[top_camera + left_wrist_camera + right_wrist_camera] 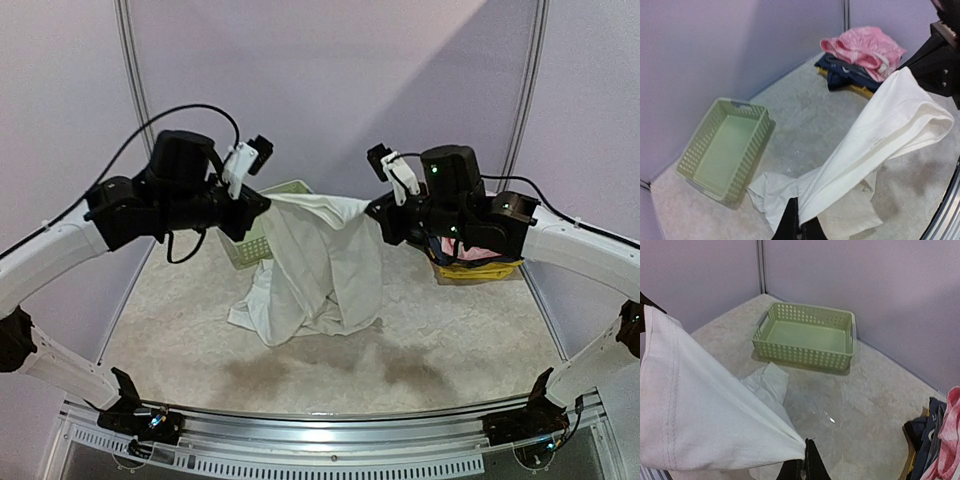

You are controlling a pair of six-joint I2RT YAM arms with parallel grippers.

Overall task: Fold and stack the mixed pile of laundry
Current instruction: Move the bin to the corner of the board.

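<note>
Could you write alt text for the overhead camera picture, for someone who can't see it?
A white garment hangs stretched between the left gripper and the right gripper, each pinching its upper edge, while its lower part drapes on the table. A pale green basket sits behind it.

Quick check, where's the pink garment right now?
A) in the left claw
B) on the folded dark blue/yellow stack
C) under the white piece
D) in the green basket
B: the pink garment lies on top of the folded stack; the basket is empty.
</note>
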